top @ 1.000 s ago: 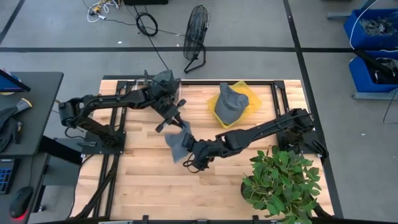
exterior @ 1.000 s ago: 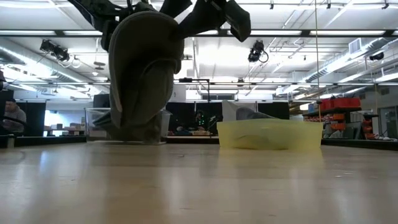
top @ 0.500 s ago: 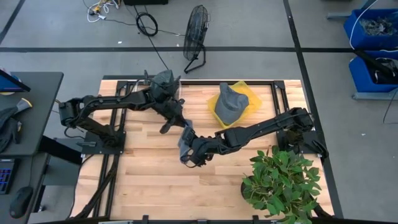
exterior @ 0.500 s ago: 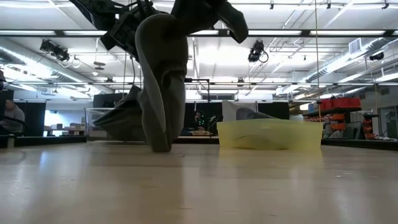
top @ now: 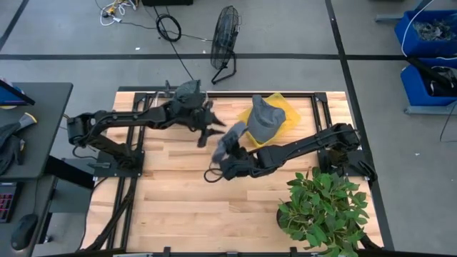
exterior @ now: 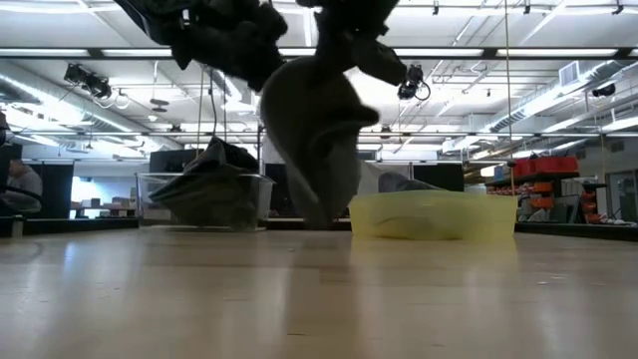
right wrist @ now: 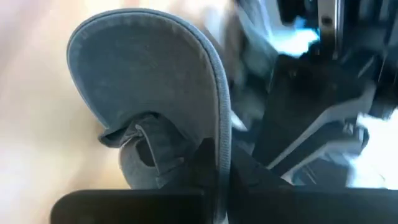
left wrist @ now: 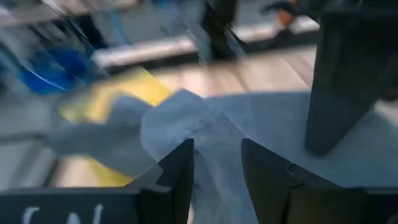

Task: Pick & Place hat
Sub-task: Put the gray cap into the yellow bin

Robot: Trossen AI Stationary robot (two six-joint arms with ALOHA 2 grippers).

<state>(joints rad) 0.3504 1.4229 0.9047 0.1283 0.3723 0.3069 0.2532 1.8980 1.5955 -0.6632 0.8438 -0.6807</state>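
Observation:
A grey-blue hat [top: 232, 134] hangs over the table's middle, just left of the yellow bin [top: 285, 107], with my right gripper [top: 227, 148] shut on it. In the low view the hat [exterior: 319, 150] hangs under that gripper [exterior: 344, 25]. My left gripper [top: 209, 133] stands open right beside the hat on its left. Its two fingers [left wrist: 177, 177] are apart, with the hat's cloth [left wrist: 205, 124] beyond them. Whether they touch it I cannot tell. A second hat [top: 263, 118] lies in the yellow bin. My right gripper pinches the hat's brim at its stitched edge [right wrist: 217, 134] between its two fingers. The fingers come slanting from the table's right side. The hat hangs below them with its crown down, and in the low view it looks clear of the table.
A clear container [top: 187, 91] with more hats stands at the far left of the table. A potted plant [top: 321, 207] fills the near right corner. A floor fan [top: 225, 36] stands beyond the far edge. Bare wood [top: 178, 207] lies at the near left.
My left gripper has opened and let go of the hat, drifting a little toward the yellow bin. My right gripper has taken hold of the hat and carried it toward the far right, from the table's middle to beside the bin. The hat has swung round.

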